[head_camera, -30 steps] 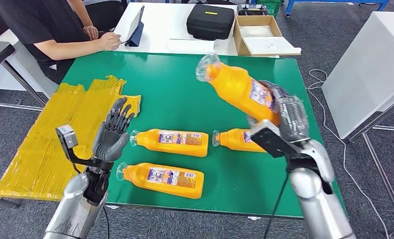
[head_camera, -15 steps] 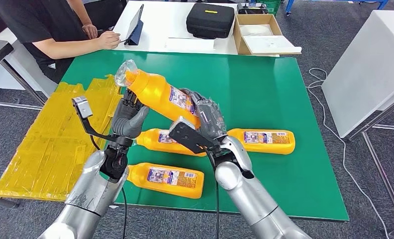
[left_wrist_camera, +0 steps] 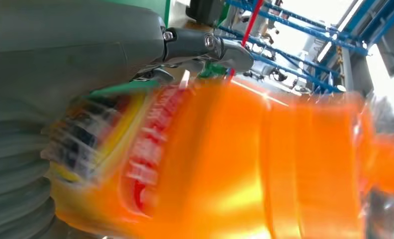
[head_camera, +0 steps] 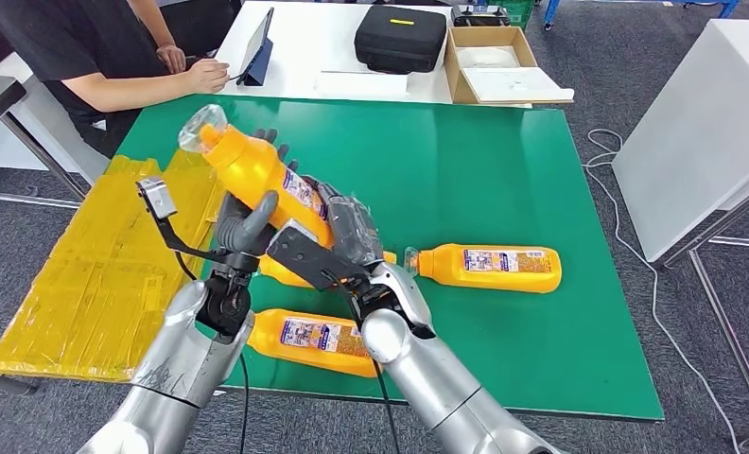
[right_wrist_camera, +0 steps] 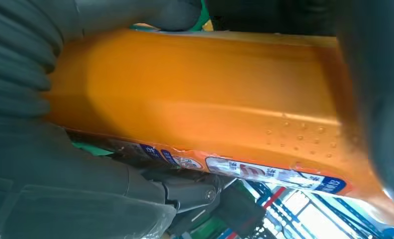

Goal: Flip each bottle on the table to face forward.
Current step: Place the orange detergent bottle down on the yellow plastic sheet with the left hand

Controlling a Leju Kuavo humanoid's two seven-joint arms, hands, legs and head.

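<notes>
Our arms are brushed silver with black joints and thin black cables; the left hand [head_camera: 243, 222] is grey with darker fingers, the right hand [head_camera: 352, 227] wrapped in clear film.

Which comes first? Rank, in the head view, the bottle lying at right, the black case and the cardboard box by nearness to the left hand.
From the left hand:
1. Bottle lying at right, on the green table.
2. Black case, on the white table behind.
3. Cardboard box, right of the case.
</notes>
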